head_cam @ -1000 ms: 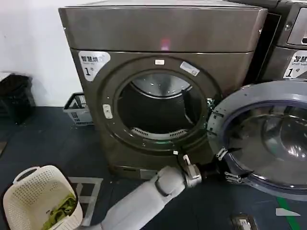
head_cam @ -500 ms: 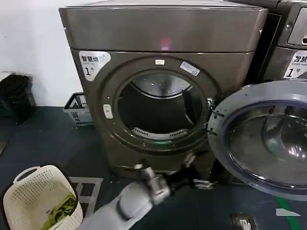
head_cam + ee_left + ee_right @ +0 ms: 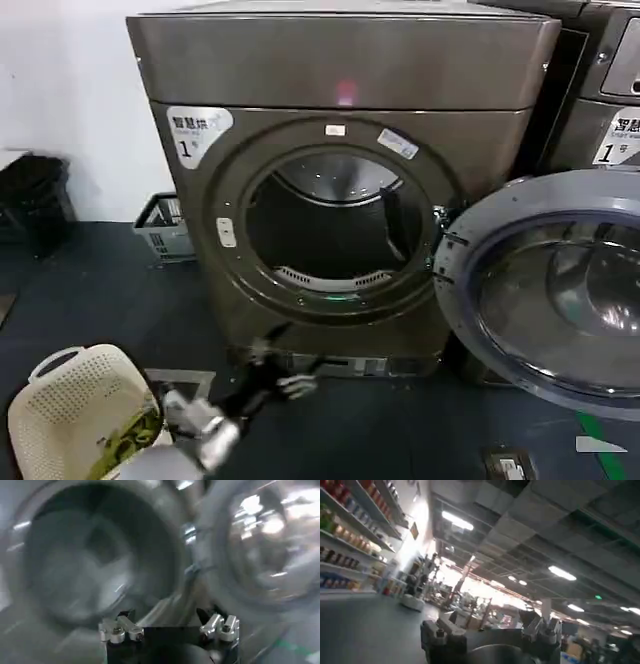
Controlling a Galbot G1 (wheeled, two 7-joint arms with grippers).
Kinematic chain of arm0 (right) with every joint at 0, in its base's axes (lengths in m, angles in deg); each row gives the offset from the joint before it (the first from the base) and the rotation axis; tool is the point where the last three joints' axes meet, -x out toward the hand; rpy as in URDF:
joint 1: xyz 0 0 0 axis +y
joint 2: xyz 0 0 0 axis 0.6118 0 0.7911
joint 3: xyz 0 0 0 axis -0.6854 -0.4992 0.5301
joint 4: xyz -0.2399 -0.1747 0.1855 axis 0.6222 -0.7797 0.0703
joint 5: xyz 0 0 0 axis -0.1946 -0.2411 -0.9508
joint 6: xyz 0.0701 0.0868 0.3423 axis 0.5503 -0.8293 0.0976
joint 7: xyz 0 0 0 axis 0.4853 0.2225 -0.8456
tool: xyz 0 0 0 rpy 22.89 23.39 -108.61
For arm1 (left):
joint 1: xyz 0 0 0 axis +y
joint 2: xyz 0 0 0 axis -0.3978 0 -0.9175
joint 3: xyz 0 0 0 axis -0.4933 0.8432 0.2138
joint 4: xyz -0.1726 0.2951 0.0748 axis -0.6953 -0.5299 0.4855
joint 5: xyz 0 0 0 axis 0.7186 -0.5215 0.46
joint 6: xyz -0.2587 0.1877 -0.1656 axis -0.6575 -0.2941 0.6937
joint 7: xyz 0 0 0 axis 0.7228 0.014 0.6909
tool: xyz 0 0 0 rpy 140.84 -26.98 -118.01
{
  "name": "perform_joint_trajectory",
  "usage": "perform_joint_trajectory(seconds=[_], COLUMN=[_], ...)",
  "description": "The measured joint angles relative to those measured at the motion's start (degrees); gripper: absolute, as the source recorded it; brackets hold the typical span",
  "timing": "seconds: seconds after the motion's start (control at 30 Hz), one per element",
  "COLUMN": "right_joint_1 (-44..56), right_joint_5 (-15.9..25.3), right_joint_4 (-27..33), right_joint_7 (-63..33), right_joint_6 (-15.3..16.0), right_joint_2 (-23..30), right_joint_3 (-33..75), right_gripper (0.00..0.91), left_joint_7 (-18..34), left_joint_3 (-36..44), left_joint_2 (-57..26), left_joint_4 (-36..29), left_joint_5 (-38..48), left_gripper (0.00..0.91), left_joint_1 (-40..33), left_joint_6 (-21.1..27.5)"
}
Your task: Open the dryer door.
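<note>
Door (image 3: pixel 545 290) of the dryer (image 3: pixel 340 180) stands swung wide open, hanging off its hinge at 3 o'clock of the drum mouth, its grey inner face and dark glass turned out toward the room. From the head view it takes up the right side, low, with the second grey machine (image 3: pixel 600 90) behind it at 1 o'clock. The drum (image 3: pixel 335 225) is bare to sight, dark inside, ribs catching a little light.

The left hand (image 3: pixel 285 375) is down low in front of the dryer's base, at about 7 o'clock from the drum opening and well apart from the door. It holds nothing; its fingers (image 3: pixel 297 383) are spread with a gap between them. The left wrist view bears that out: the left hand (image 3: pixel 169 627) shows two metal fingertips set wide apart, empty, with the drum mouth beyond on one side and the open door (image 3: pixel 260 540) on the other.

A cream laundry basket (image 3: pixel 80 410) with something green in it sits on the dark floor at 8 o'clock from the dryer; a smaller grey crate (image 3: pixel 163 228) rests by the wall at 9 o'clock.

The right hand (image 3: pixel 490 630) is moving, pointing up at ceiling lights, its fingers parted and empty.
</note>
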Motion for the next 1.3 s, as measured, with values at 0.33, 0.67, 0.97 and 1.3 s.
perform_joint_trajectory(seconds=[0.33,0.67,0.97,1.3], right_joint_1=[-1.0,-1.4,-1.2,-0.8], right_joint_5=[-0.4,-0.7,-0.6,-0.6], right_joint_4=[0.2,-0.4,-0.6,-0.3], right_joint_7=[1.0,1.9,2.2,2.3], right_joint_6=[-0.8,-1.3,-1.9,-3.1], right_joint_2=[-1.6,-2.0,-2.0,-1.2], right_joint_3=[-2.4,-4.4,-5.3,-5.7], right_gripper=[0.907,0.907,0.907,0.907], left_joint_7=[15.3,28.8,41.6,51.2], left_joint_3=[-18.3,-30.1,-35.8,-38.3], left_joint_2=[2.3,2.3,-1.7,-6.5], left_joint_4=[-6.0,-3.7,1.1,8.6], left_joint_5=[16.3,34.6,51.6,73.0], left_gripper=[0.907,0.907,0.907,0.907], left_joint_1=[10.8,10.5,9.7,9.6], left_joint_6=[15.4,26.8,27.1,27.0])
